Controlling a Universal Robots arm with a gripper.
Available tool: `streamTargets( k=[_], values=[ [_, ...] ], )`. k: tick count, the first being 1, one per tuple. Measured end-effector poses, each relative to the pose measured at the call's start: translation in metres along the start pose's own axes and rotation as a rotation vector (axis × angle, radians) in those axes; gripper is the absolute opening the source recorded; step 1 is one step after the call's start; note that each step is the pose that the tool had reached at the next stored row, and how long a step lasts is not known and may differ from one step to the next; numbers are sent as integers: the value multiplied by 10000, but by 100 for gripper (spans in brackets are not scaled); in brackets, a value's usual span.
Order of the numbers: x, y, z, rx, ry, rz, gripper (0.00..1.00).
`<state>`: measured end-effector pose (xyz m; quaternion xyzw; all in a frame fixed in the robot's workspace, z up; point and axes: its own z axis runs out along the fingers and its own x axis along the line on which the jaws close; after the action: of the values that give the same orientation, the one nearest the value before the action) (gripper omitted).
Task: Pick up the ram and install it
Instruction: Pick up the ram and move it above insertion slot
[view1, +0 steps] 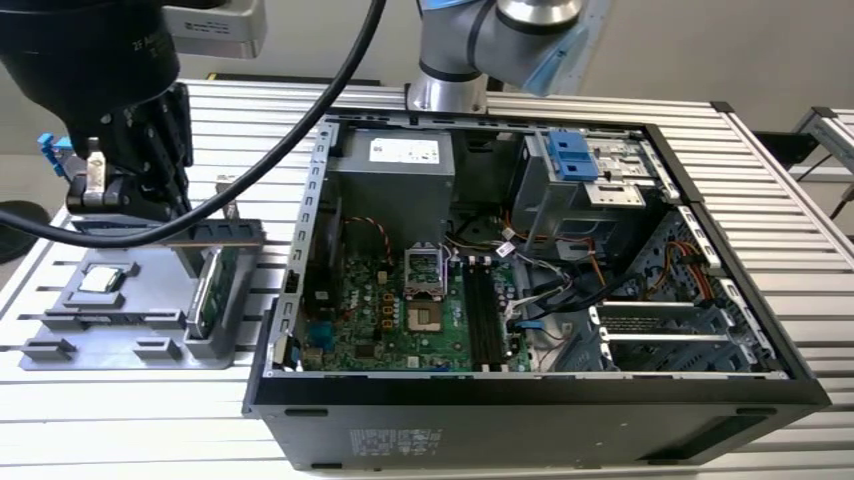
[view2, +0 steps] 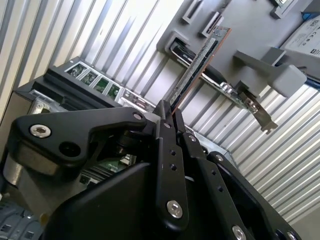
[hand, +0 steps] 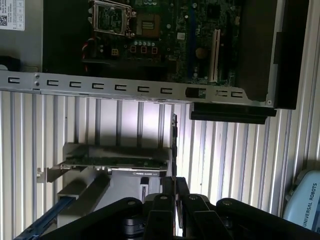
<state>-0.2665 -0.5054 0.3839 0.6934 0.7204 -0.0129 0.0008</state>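
1. Slats of ribbed, silvery aluminium make up the table (view1: 134, 400)
2. In the second wrist view the gripper (view2: 169, 111) is matt black metal, and its two slim, flat fingers (view2: 165, 150), studded with screw heads, are pressed together on one end of the ram (view2: 200, 65)
3. The ram is a thin, flat, narrow circuit board seen almost edge-on, dark with a coppery edge, and it juts straight out from the fingertips
4. In the first wrist view the ram (hand: 174, 145) reads as a fine dark line held above the grooved slats, between the fixture and the case, with its free end short of the case's punched steel rim
5. A green expansion card (hand: 120, 162) with a bright metal bracket stands on edge in a grey moulded plastic fixture (view1: 154, 265), just beside the ram
6. A square processor (view1: 104, 280) with a shiny lid lies flat in a pocket of the same fixture
7. The black sheet-metal computer case (view1: 534, 430) lies open on its side, showing the green motherboard (view1: 387, 320)
8. Its long black memory slots (view1: 483, 320) run side by side near the square metal-framed socket (view1: 420, 268)
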Motion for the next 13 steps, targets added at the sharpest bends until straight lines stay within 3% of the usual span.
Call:
streamTargets(
  k=[13],
  values=[
    [-10,254,-4,36,3,-1,0]
  ],
)
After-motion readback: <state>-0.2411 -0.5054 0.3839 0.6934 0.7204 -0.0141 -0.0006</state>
